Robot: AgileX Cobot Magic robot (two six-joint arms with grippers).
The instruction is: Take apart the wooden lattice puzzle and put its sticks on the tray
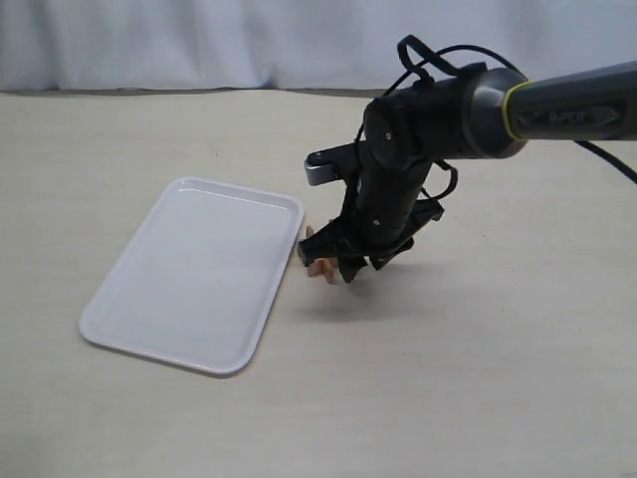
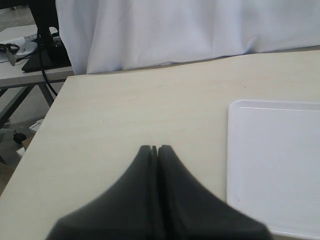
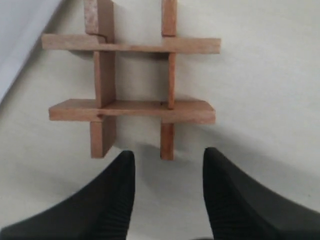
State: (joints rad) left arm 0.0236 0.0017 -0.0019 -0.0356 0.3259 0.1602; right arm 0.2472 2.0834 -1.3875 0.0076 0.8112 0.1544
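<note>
Nothing of the task is showing as done yet. The small orange-brown wooden lattice puzzle is lying fully assembled on the pale beige surface. Its four flat notched sticks are slotted crosswise into a hash shape, and none of them is lying on the large flat white rectangular plastic tray. All of the separating and all four placements are left to do, by my reading.

In the exterior view the puzzle is sitting at three o'clock of the tray, just beside its rim. Whether it is touching the rim I cannot tell. The right gripper is hanging low over the puzzle. In the right wrist view this gripper is gaping moderately wide, with its two dark ribbed fingers bracketing the end of one stick and gripping nothing.

The left gripper is pinched fully closed on nothing, with the tray off to its right. It is not appearing in the exterior view.

A white cloth backdrop is hanging at twelve o'clock behind the surface. Nothing is blocking the short path from puzzle to tray. The likeliest hindrance is the tight slotting, since pulling one stick may be dragging the whole lattice along unless something is bracing it.
</note>
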